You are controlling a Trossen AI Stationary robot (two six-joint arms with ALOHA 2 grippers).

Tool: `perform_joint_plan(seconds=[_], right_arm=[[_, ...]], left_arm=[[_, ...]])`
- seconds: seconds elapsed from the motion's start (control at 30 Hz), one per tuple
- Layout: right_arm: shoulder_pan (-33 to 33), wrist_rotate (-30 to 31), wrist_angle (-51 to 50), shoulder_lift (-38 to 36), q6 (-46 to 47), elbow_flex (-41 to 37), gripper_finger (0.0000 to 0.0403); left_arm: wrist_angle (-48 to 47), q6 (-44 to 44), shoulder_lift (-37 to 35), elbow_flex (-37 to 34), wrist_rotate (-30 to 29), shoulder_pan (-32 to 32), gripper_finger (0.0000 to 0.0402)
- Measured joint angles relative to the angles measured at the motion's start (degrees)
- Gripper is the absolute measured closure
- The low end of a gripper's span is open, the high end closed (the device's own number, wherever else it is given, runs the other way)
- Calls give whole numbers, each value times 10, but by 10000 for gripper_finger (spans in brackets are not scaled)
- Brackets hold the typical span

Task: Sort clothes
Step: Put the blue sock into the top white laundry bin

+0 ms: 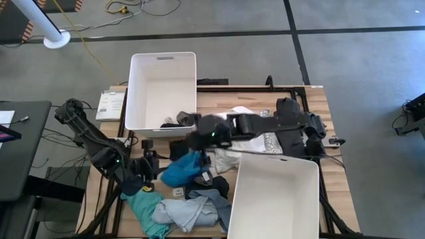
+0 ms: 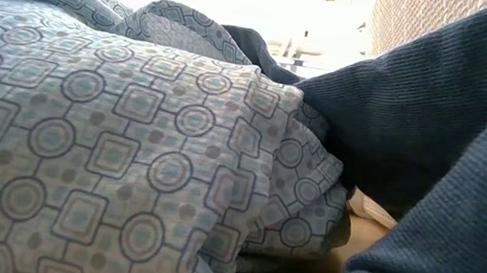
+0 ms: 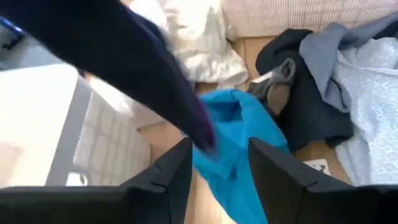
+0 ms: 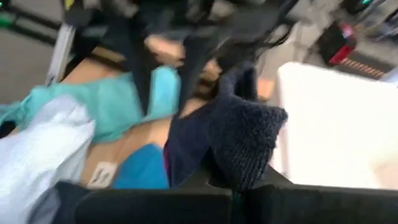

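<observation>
My right gripper [image 1: 199,139] reaches across the table's middle and is shut on a dark navy knit garment [image 4: 239,134], which also crosses the left wrist view [image 3: 124,56]. My left gripper [image 1: 150,164] is open at the table's left; its fingers [image 3: 217,171] stand on either side of a bright blue garment [image 3: 239,134] that lies on the table [image 1: 184,169]. A teal garment [image 1: 143,202] and a pale blue one [image 1: 186,212] lie near the front edge. A white garment [image 1: 226,159] and a grey-white patterned one [image 2: 87,137] lie mid-table. My right gripper pinches a bunched fold of the dark knit garment [image 4: 242,165] between its two fingers. The garment stands up in a lump past the fingertips, and more of it hangs beside them [image 4: 186,149]. The place of contact itself is hidden by the cloth.
A white bin [image 1: 161,89] stands at the far left with dark cloth [image 1: 178,122] at its near corner. A second white bin [image 1: 275,199] stands at the near right. A dark grey ribbed garment [image 2: 446,132] lies close to the low camera.
</observation>
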Motion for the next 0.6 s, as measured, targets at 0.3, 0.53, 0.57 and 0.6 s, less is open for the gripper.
perform_joint_plan(seconds=[0.3, 0.53, 0.57, 0.6], right_arm=[[-71, -6, 52, -19, -10, 18, 402], [-142, -51, 120, -18, -5, 20, 401], [-152, -53, 127, -18, -2, 20, 401], [-161, -56, 134, -18, -2, 20, 401]], left_arm=[[27, -53, 0, -68, -9, -19, 252], [102, -78, 0, -145, -9, -19, 252], [114, -79, 0, -155, -9, -19, 252], [130, -76, 0, -165, -9, -19, 252]])
